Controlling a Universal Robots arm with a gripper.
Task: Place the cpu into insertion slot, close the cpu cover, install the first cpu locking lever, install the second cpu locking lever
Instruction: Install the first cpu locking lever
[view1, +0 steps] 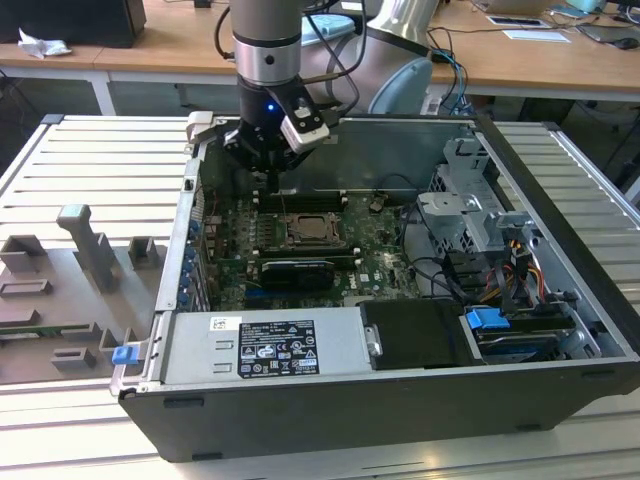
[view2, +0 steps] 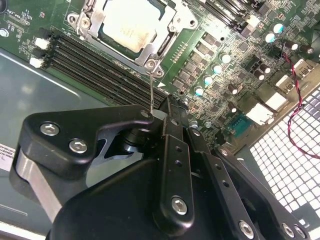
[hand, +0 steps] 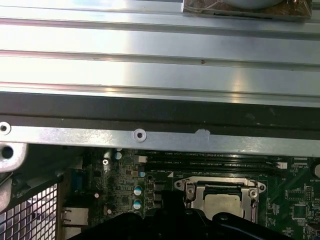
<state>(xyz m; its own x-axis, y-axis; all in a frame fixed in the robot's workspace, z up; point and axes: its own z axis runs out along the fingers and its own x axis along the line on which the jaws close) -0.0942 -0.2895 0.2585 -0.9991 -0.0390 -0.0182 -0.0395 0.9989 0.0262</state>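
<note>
Hand (view2: 167, 112) seemingly pinches lever (view2: 150, 92) beside cpu (view2: 131, 22)

Black label (view1: 275, 347) on the power supply (view1: 262, 350): printed lines and certification marks, possibly a barcode; none legible. Motherboard (view2: 240, 65) silkscreen in both wrist views: fine print, unreadable.

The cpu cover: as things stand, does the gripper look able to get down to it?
Probably yes. The gripper hangs inside the open case, just beyond the socket, and the cpu cover lies down around the cpu with nothing above it. A thin lever stands between them.
</note>
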